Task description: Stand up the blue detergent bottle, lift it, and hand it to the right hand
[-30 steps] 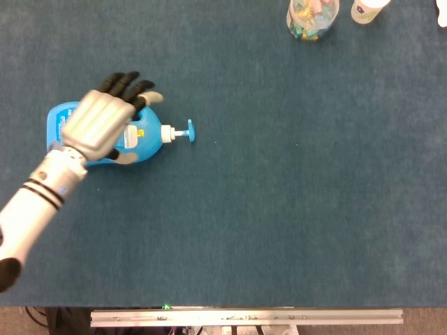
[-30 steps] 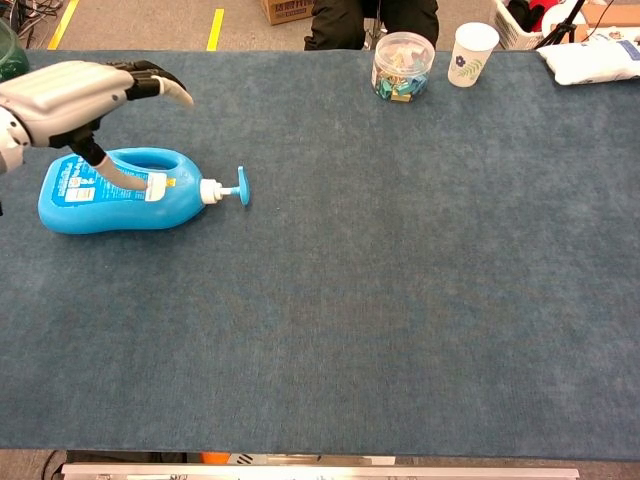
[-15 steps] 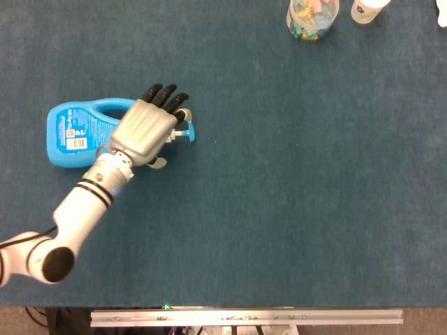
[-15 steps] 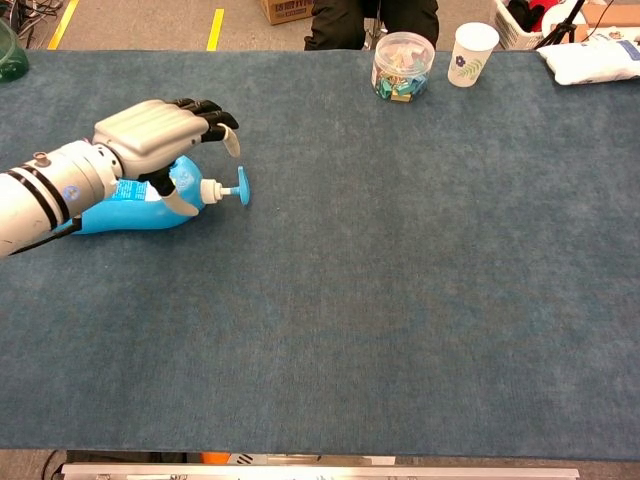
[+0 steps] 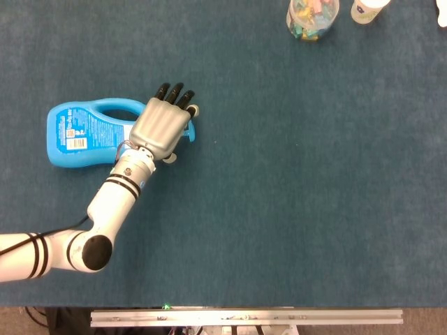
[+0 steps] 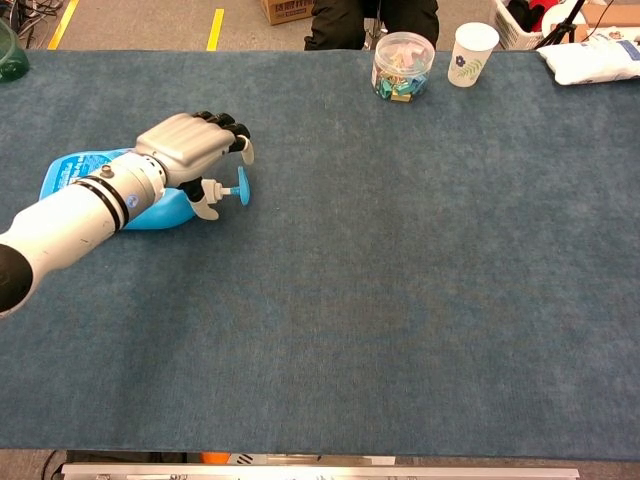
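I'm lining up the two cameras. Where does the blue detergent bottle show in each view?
Head view: blue detergent bottle lies on its side at left, its pump end under the left robot hand.
Chest view: same bottle at far left, mostly hidden behind the left robot hand and forearm.
Shared landmark: the clear jar of colourful bits at the table's far edge.

Left hand (image 5: 162, 125): silver-grey ribbed metal back plate, black fingers (image 5: 172, 93), one with a pale tip, pale thumb (image 6: 206, 207). Wrist was a silver cylinder with thin black rings and a small blue mark. Left white tubular forearm (image 5: 115, 200) ended in a dark grey round elbow joint (image 5: 95, 252); black bands ringed the upper arm.
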`<state>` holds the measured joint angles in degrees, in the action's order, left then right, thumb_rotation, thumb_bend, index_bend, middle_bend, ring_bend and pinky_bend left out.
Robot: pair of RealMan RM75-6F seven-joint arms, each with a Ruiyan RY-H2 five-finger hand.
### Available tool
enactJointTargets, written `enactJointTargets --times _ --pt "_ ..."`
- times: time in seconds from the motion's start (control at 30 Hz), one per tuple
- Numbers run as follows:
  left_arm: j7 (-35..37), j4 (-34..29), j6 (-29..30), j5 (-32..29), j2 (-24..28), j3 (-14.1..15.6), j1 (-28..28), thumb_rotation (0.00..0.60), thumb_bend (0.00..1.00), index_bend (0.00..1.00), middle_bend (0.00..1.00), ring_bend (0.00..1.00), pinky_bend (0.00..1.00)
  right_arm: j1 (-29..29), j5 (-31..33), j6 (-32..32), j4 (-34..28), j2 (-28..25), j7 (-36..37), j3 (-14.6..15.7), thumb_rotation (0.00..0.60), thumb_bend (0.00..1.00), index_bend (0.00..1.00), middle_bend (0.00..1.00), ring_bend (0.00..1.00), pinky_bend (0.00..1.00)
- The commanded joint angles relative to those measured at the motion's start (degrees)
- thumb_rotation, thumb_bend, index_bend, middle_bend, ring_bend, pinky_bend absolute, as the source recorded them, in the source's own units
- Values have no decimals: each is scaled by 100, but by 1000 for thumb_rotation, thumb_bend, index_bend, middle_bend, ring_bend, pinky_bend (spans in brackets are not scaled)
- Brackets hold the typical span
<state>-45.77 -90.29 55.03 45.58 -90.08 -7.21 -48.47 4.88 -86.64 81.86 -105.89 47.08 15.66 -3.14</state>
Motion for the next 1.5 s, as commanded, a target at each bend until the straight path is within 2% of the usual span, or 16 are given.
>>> enactJointTargets --times 0.03,0.27,0.57,0.83,1.07,1.27,1.5 --pt "-156 102 30 -278 -68 27 -101 600 91 249 105 14 94 -6 -2 -5 23 2 30 9 600 5 220 306 192 205" --pt "-480 228 44 -513 -116 265 -234 600 91 254 105 12 94 -5 -37 -1 60 -1 81 16 600 5 220 305 192 205" --pt "-668 -629 238 -423 430 718 -152 600 91 348 104 11 94 -9 -49 5 54 8 95 23 600 5 220 305 192 205" --pt "-582 -1301 423 -203 806 909 -80 600 91 372 104 9 93 -20 -43 15 61 4 111 28 600 5 219 305 192 205" --pt "-308 -814 521 329 421 836 -44 600 91 372 104 8 94 -29 -36 -2 72 -3 129 44 600 5 220 305 192 205" --pt "-89 -395 469 397 156 747 -18 600 91 377 110 8 94 -49 -10 11 82 -8 145 46 600 5 220 306 192 205" --pt "-91 -71 422 367 4 785 26 600 91 384 119 8 105 -51 0 13 90 -18 155 40 600 5 220 305 192 205"
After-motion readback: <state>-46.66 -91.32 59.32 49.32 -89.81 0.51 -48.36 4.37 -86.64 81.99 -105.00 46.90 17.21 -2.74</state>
